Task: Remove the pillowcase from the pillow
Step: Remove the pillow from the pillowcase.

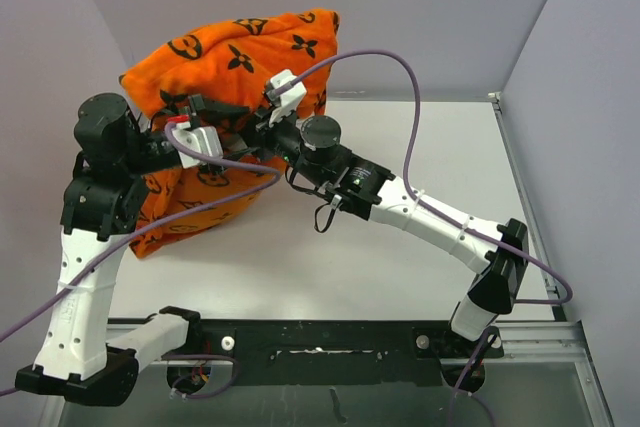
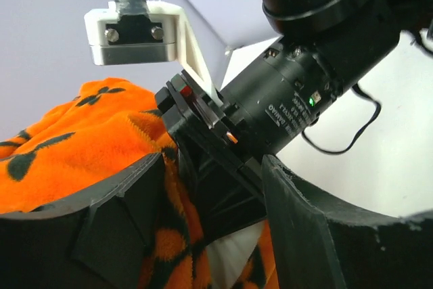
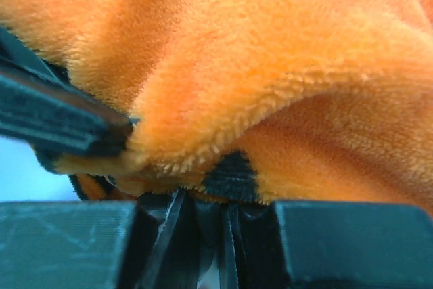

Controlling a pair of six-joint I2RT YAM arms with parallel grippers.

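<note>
The bright-orange pillowcase [image 1: 240, 57] with black motifs hangs bunched above the table's far left, held up between both arms. My right gripper [image 1: 250, 125] reaches in from the right; in the right wrist view its jaws [image 3: 210, 211] pinch a plush fold of the pillowcase [image 3: 270, 52]. My left gripper [image 1: 222, 117] comes in from the left, close against the right one. In the left wrist view its fingers [image 2: 122, 221] stand wide apart around the right gripper [image 2: 223, 167] and orange pillowcase [image 2: 74, 147]. A white sliver of the pillow [image 2: 233, 254] shows in the cover's opening; the rest is hidden.
The white table [image 1: 400, 247] is boxed in by grey walls at the back, left and right. Purple cables [image 1: 400, 62] loop above both arms. A black rail [image 1: 330, 339] with the arm bases runs along the near edge.
</note>
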